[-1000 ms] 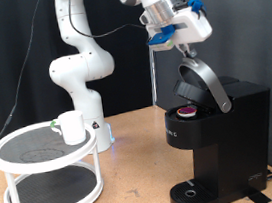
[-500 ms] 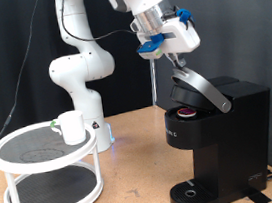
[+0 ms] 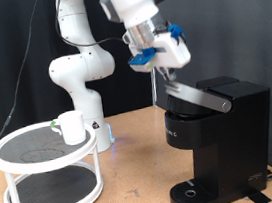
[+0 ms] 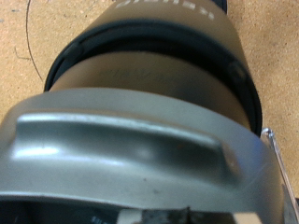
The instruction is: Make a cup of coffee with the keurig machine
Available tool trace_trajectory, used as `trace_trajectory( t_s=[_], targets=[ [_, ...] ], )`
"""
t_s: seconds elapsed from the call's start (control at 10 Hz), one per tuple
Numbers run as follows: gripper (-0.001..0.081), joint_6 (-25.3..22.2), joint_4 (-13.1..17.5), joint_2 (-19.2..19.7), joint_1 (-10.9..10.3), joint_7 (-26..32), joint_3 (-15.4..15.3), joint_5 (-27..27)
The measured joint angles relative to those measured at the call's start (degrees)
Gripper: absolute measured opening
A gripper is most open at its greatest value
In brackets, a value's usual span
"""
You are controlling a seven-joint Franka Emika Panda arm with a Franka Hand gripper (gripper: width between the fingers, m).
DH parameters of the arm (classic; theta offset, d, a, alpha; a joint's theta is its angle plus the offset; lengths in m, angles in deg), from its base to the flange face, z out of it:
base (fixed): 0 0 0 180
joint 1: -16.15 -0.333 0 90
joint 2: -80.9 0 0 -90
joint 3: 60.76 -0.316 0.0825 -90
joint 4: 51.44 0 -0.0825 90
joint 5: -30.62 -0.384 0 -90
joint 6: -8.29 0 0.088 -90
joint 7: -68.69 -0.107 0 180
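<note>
Above the keurig machine [image 3: 219, 136], at the exterior view's right, the Franka arm [image 3: 83, 63] reaches across from its white base near the centre, its forearm slanting down toward the machine's hinged lid. The gripper [image 3: 161, 62], with blue parts on its sides, hangs just over the raised front end of the silver lid handle [image 3: 198, 96]; whether it touches the handle cannot be told. The fingers are pressed together, though neither view shows them clearly. The lid lies low, tilted only slightly over the black body, with the silver bar sloping down toward the exterior view's right. The wrist view is filled by the curved silver handle [image 4: 140, 154] and the dark rounded lid [image 4: 149, 70] beyond it, with the wooden table [image 4: 37, 37] showing around them. The cup [image 3: 72, 127] stands well apart on the top tier of a white two-level round rack [image 3: 48, 171] at the exterior view's left.
</note>
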Motion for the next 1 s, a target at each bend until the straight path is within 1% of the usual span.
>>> trace_trajectory(
  t_s=[0.7,1.0],
  targets=[
    [0.0004,5.0,-4.8,1.2,0.3,2.2,0.3,0.0],
    [0.0004,5.9,-5.5,1.4,0.3,2.8,0.4,-0.2]
  ],
)
